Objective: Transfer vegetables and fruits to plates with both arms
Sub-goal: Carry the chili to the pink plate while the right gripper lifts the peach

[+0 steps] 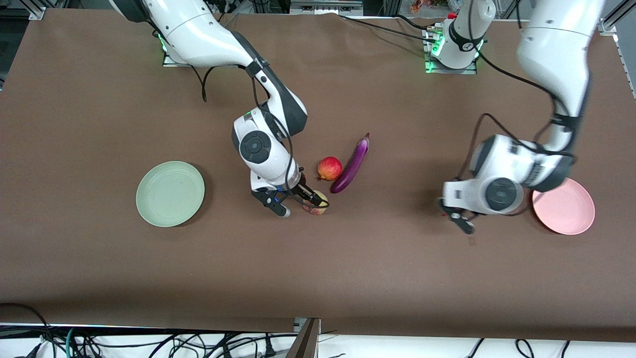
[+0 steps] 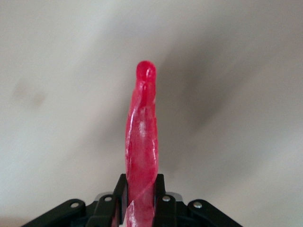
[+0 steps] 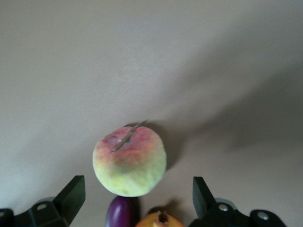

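My right gripper (image 1: 299, 204) is open and low over the table, with the pale yellow-pink peach (image 1: 319, 206) just ahead of its fingertips. In the right wrist view the peach (image 3: 129, 161) sits between the spread fingers (image 3: 71, 195), untouched. The red fruit (image 1: 330, 168) and the purple eggplant (image 1: 351, 166) lie side by side just farther from the front camera; both also show in the right wrist view, eggplant (image 3: 122, 213) and red fruit (image 3: 160, 221). My left gripper (image 1: 459, 222) is shut on the red chili pepper (image 2: 141, 137), held above the table beside the pink plate (image 1: 571, 219).
The pale green plate (image 1: 170, 193) lies bare toward the right arm's end of the table. The pink plate is partly covered by the left arm's wrist. The brown table cover (image 1: 318, 278) is open nearer the front camera.
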Motion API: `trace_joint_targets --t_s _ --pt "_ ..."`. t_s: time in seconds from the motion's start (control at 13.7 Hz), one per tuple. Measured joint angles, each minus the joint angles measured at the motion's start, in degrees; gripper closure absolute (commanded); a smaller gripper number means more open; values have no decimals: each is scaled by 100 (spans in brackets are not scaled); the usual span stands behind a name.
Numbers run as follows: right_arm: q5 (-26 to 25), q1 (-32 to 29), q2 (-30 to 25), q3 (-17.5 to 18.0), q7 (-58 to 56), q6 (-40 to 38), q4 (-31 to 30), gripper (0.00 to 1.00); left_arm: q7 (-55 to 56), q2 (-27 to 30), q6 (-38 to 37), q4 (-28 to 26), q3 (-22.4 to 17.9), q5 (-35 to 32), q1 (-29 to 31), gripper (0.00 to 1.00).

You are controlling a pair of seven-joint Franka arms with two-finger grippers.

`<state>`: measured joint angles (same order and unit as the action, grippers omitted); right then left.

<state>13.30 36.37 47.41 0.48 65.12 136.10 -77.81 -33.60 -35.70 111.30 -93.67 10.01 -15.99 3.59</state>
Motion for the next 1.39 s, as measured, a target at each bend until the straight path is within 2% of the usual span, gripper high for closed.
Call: trace_joint_targets --t_s 0.15,0.44,0.51,0.59,0.66,0.73,0.8,0.88,1.02,1.1,1.24,1.39 --pt "0 105 164 0 48 309 5 0 -485 2 0 55 -62 -282 569 100" --pt "-34 176 360 -9 63 704 28 0 -826 0 186 210 -276 -1495 1343 100" --pt "-97 177 386 -10 63 737 39 0 -930 -6 292 218 -282 -1576 1567 77" --pt "-163 181 413 -10 63 778 47 0 -1076 -32 374 216 -283 -1578 1751 30" --pt "-211 192 440 -11 63 840 47 3 -1190 -80 424 215 -279 -1578 1872 0" --pt "-247 209 468 -11 63 901 47 20 -1241 -129 463 215 -275 -1578 1919 0" --pt "-299 223 489 -11 60 941 47 44 -1256 -167 470 215 -258 -1578 1920 0" --pt "-379 231 494 -13 59 958 48 63 -1256 -183 470 215 -226 -1578 1906 0" --pt "-460 230 490 -43 53 957 100 92 -1256 -179 470 223 -194 -1578 1876 0" --pt "-463 213 472 -77 41 898 148 98 -1256 -179 470 229 -185 -1578 1875 0" --pt "-463 10 309 -143 -248 290 266 99 -1256 -179 470 248 -184 -1578 1877 0" --pt "-458 -408 -25 -153 -993 -657 334 96 -1256 -175 470 264 -176 -1575 1876 0"
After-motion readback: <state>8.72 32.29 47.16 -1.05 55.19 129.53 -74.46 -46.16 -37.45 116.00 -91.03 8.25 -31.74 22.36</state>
